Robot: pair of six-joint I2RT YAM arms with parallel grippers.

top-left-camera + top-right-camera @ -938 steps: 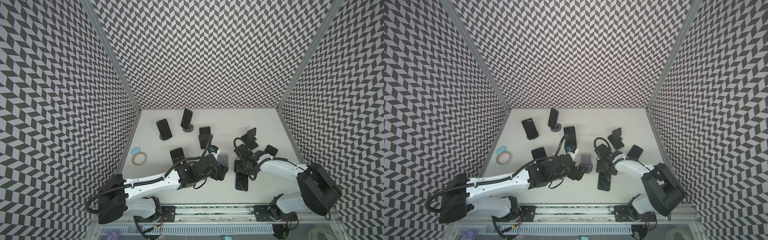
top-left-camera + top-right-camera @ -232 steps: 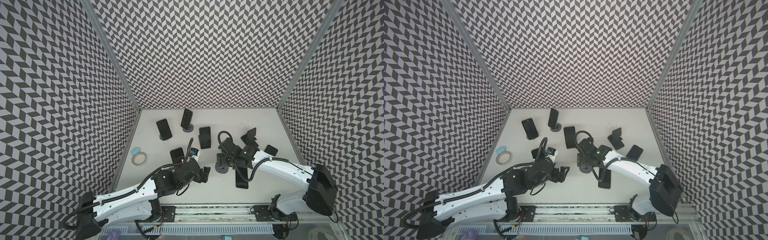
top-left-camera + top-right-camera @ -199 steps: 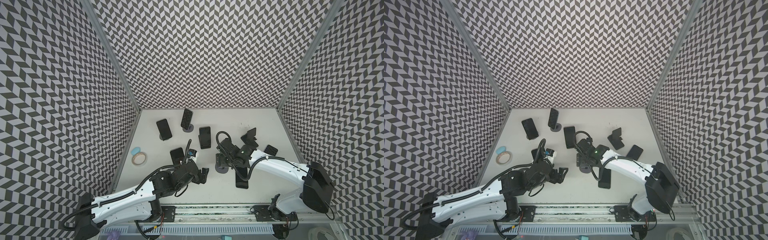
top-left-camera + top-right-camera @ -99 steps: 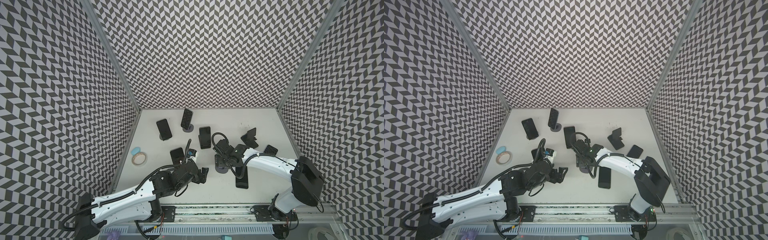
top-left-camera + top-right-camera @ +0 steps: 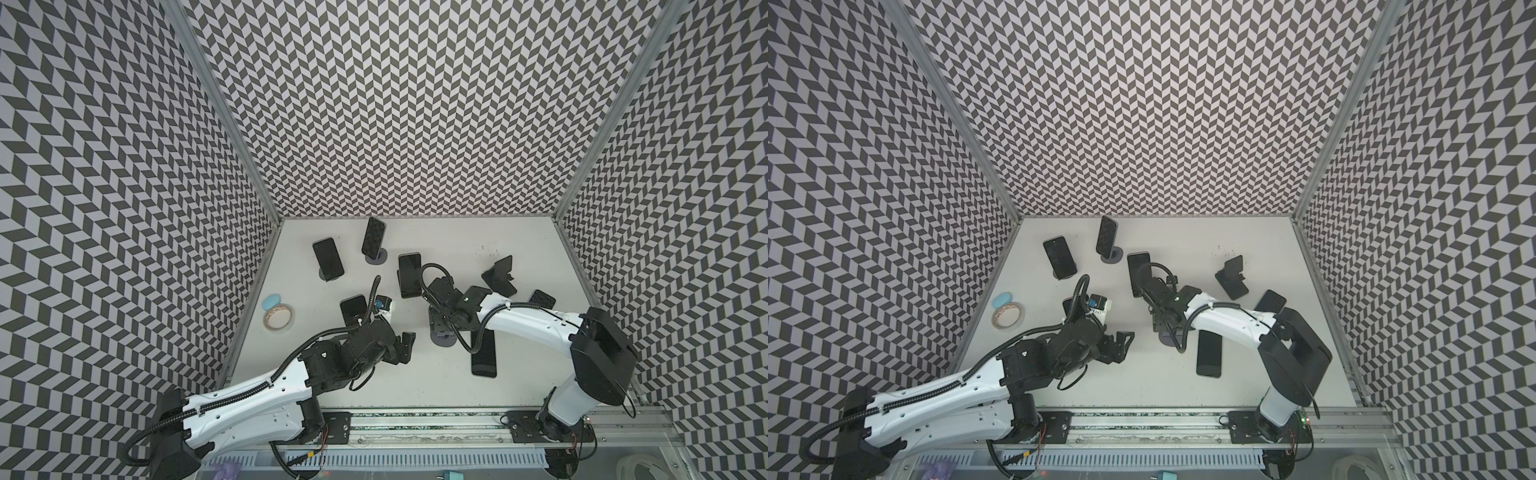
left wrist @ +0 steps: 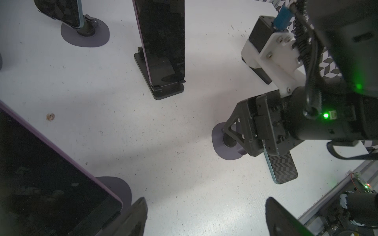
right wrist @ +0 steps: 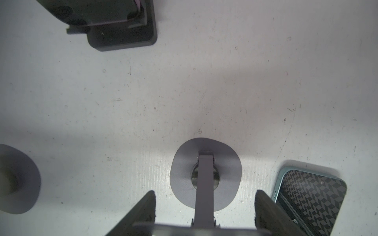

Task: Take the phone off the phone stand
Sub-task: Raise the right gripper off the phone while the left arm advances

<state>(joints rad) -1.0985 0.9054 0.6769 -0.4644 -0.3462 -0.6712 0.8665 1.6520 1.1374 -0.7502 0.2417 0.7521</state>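
Left gripper (image 6: 206,202) wide open, empty. Right gripper (image 7: 204,193) part-open astride the bare phone stand (image 7: 184,163), can't tell if it's pinching. The phone (image 7: 311,196) lies flat just beside its base, so removal looks done. Next: back off, target rear phone (image 5: 372,237) on its stand.

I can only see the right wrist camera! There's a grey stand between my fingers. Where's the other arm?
Observer: The left gripper hangs open off to one side of that stand, holding nothing.
Operator: I see a blue phone corner. Is that a whole phone?
Observer: Yes, the phone lies flat on the table right beside the stand, with nothing holding it.
Operator: Any phones standing up far away?
Observer: A second phone leans on a round stand at the far end of the table.
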